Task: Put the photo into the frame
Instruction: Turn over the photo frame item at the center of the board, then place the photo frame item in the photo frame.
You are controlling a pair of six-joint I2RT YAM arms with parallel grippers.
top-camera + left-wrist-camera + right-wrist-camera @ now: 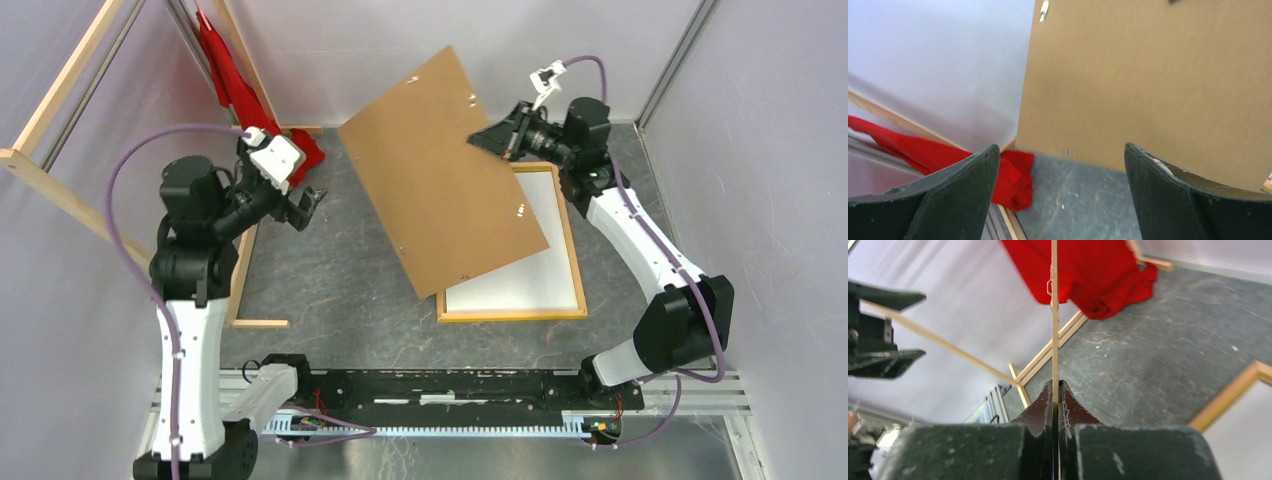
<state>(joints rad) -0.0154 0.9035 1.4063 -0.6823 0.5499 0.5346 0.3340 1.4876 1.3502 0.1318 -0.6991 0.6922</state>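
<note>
The frame (577,270) lies flat on the table at the right, its light wood side up. A white sheet (520,270) fills it; this looks like the photo's plain back, and no picture shows. My right gripper (492,140) is shut on the right edge of the brown backing board (440,170), holding it tilted in the air over the frame's left part. In the right wrist view the board (1053,315) is edge-on between the closed fingers (1055,385), with the frame's corner (1233,390) at the right. My left gripper (305,205) hangs open and empty, left of the board (1148,75).
A red cloth (240,90) hangs at the back left and bunches on the table (1008,175). Light wooden slats (60,90) lean along the left wall, and one (245,290) lies along the table's left edge. Pale walls enclose the dark grey tabletop (340,280).
</note>
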